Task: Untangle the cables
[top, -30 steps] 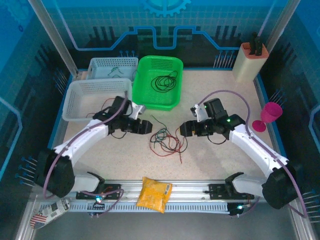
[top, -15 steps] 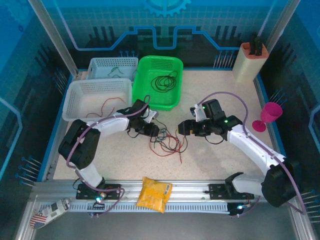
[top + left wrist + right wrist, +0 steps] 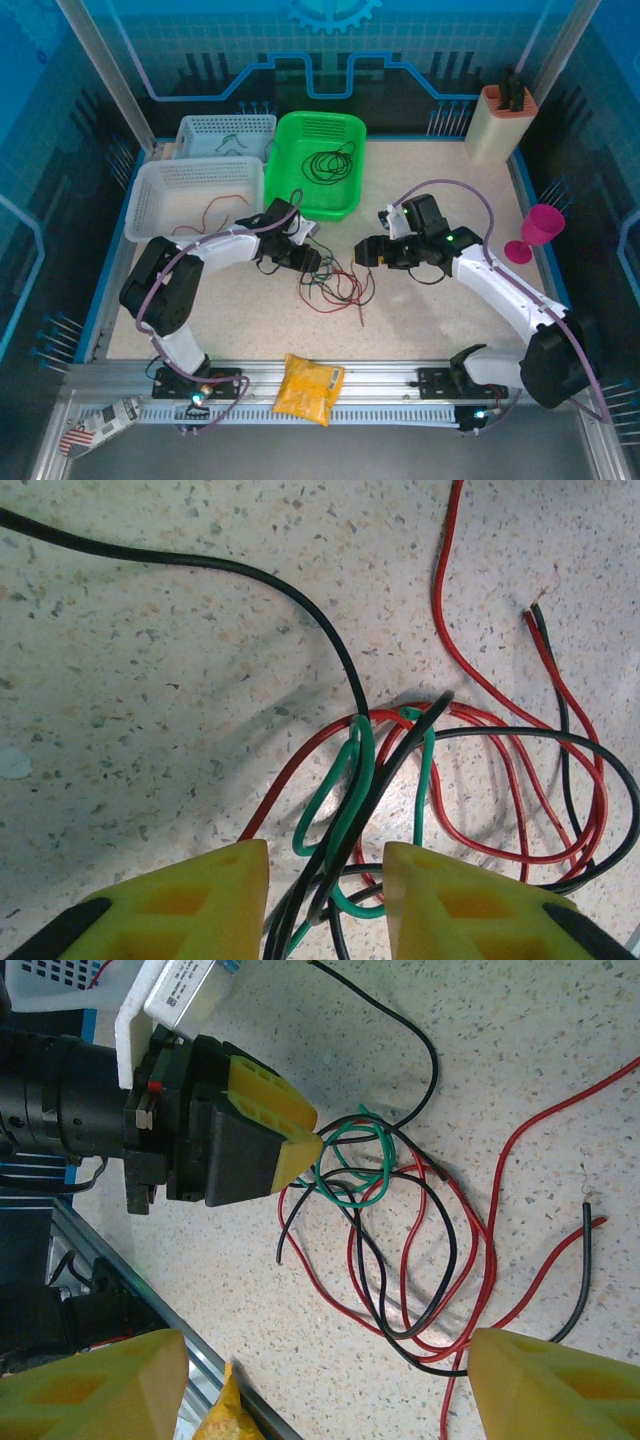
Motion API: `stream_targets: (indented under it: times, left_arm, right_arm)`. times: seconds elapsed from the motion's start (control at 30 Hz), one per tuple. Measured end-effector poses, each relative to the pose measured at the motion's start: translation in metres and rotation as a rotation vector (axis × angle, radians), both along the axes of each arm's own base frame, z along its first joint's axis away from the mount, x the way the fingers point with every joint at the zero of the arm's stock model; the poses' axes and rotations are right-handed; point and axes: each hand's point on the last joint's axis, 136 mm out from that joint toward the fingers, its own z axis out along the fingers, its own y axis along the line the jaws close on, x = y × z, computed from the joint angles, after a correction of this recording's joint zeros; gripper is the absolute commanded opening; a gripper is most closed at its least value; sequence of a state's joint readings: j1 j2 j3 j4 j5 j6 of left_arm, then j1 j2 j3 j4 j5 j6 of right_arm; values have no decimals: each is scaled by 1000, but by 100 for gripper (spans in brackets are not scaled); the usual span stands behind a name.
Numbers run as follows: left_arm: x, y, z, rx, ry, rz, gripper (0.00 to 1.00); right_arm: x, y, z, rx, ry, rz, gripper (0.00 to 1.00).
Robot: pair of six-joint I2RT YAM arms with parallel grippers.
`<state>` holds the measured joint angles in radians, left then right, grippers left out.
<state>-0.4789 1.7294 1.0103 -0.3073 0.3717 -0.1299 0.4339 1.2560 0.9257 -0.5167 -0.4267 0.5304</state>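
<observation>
The cables (image 3: 335, 285) lie as a loose tangle of red, green and black strands on the speckled table between the two arms. My left gripper (image 3: 318, 262) is down at the tangle's left edge. In the left wrist view its yellow fingers (image 3: 215, 895) stand apart, with a green cable (image 3: 350, 770) loop and black cable (image 3: 300, 595) strands running between them, untouched by either pad. My right gripper (image 3: 362, 255) hovers just right of the tangle, open wide. In its own view, red cable (image 3: 470, 1250) and black loops lie on the table below the right gripper (image 3: 325, 1360).
A green basket (image 3: 300, 200) behind the tangle holds a coiled black wire. A white basket (image 3: 150, 190) at left holds a red wire, and another white basket (image 3: 200, 125) stands behind it. A yellow bag (image 3: 308, 388) lies on the front rail. A pink goblet (image 3: 540, 230) stands at right.
My left arm has come down at the tangle, and its jaws have narrowed around the green and black strands. My right gripper has edged slightly left.
</observation>
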Motion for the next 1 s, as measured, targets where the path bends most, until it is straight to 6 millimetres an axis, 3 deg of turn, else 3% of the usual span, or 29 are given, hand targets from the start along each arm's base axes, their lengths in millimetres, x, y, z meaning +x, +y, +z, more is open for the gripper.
stream_targets:
  times: [0.3,0.47,0.57,0.8,1.0]
  left_arm:
    - [0,-3,-1,-16,6,-11,7]
    - [1,-5,4,-28,-5,-14,0]
    - [2,-6,19,-48,-42,-14,0]
    - [-2,-5,83,-131,-186,-21,0]
    - [-10,3,101,-127,-217,-6,0]
  right_arm:
    - [-2,-2,5,3,-12,1,74]
    - [-4,-3,11,7,-33,0,74]
    - [-3,-4,11,3,-38,-1,74]
    - [-1,3,-6,-51,-30,20,70]
    - [-1,16,-21,-70,-9,46,69]
